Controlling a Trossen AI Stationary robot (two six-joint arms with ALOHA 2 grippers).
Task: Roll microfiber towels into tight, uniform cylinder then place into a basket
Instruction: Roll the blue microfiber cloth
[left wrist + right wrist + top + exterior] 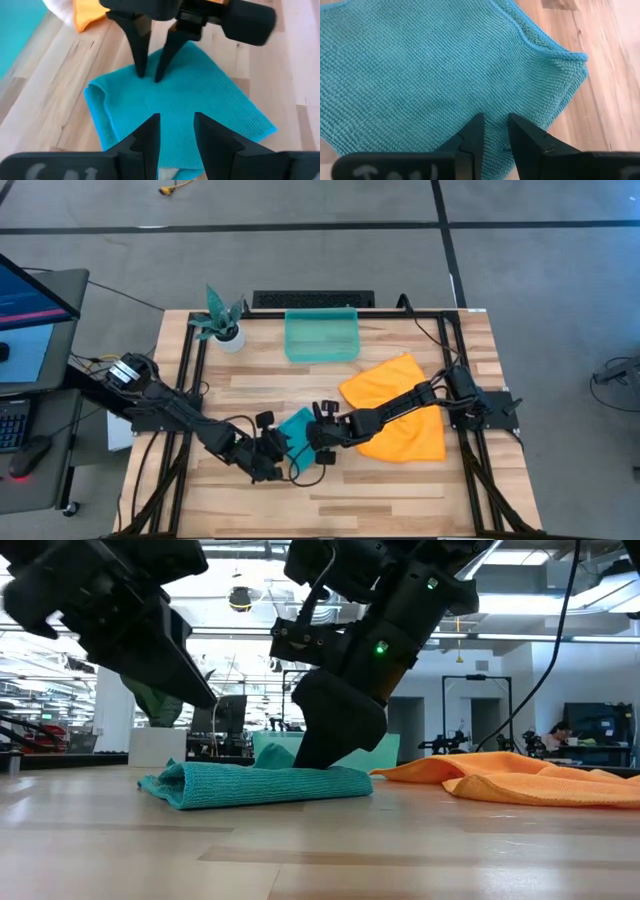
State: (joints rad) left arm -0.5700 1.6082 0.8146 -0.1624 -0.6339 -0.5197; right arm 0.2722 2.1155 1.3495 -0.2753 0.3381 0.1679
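Two dark arms meet over the teal towel near the front middle of the wooden table, where the cloth lies folded over on itself, one edge doubled into a soft lip but not yet a cylinder. The right gripper presses its tips down onto the fabric with the fingers drawn to a narrow gap, seemingly pinning or pinching a small ridge of cloth so it cannot slide. The left gripper hovers low at the opposite edge, its fingers set a little wider and nothing between them, likely placed there to catch the free edge and begin turning it over. The orange towel lies spread and rumpled beneath the right arm (untouched for now), well apart from the teal one. The basket stands empty at the back edge, beside a small potted plant, so both rolling and placing appear to lie ahead
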